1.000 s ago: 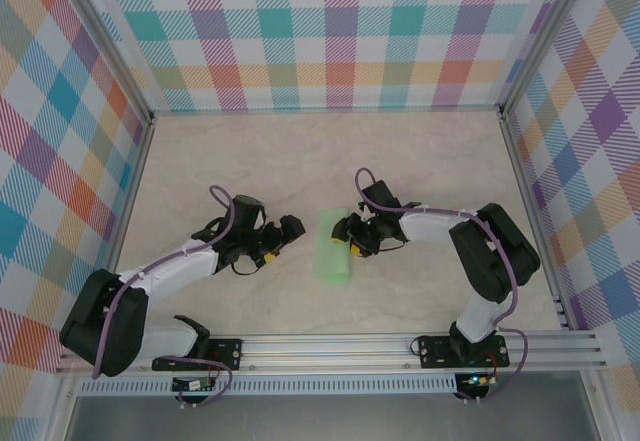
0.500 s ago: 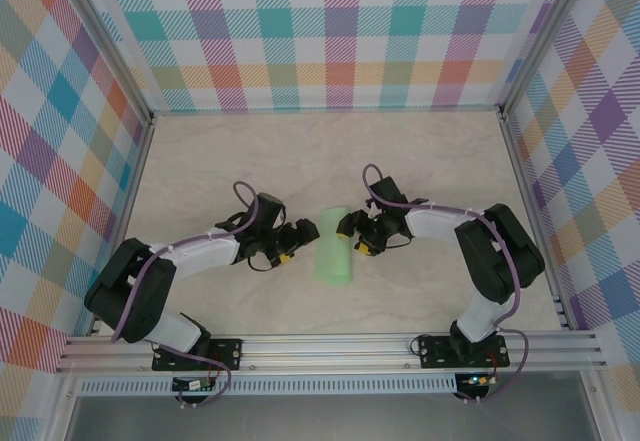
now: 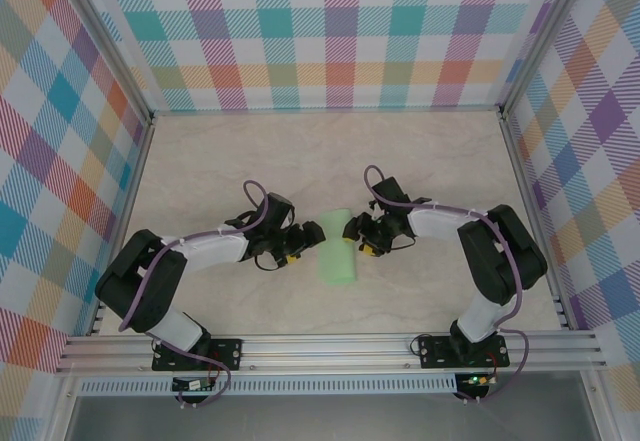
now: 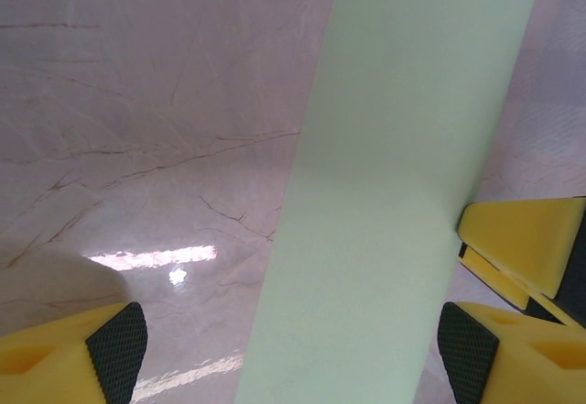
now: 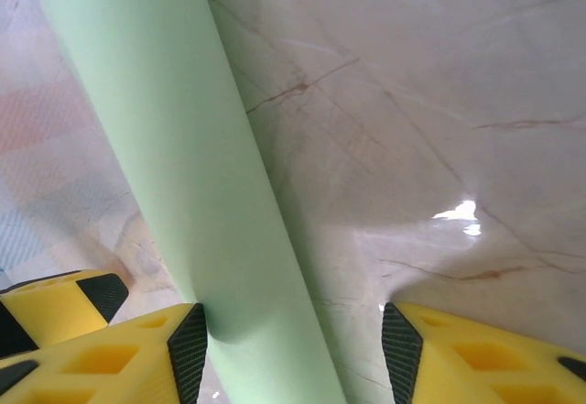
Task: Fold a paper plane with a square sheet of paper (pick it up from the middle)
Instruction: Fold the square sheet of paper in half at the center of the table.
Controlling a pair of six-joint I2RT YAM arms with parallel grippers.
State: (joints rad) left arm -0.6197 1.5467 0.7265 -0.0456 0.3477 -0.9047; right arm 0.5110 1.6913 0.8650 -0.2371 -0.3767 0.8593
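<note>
Left gripper [image 3: 307,234] has its jaws apart astride the square sheet of paper [image 3: 335,246], which lies mid-table as a narrow doubled strip. Right gripper [image 3: 351,232] faces it, jaws also apart, one pad [image 5: 188,349] against the strip's edge. The step appears to be setting the centre crease; next, press along the fold without sliding the strip.

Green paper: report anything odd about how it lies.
The square sheet of paper is not lying flat and square. It shows as a narrow strip, and its surface looks smoothly bowed, with a rounded far end in the left wrist view, rather than sharply creased. No tears or crumples show.
</note>
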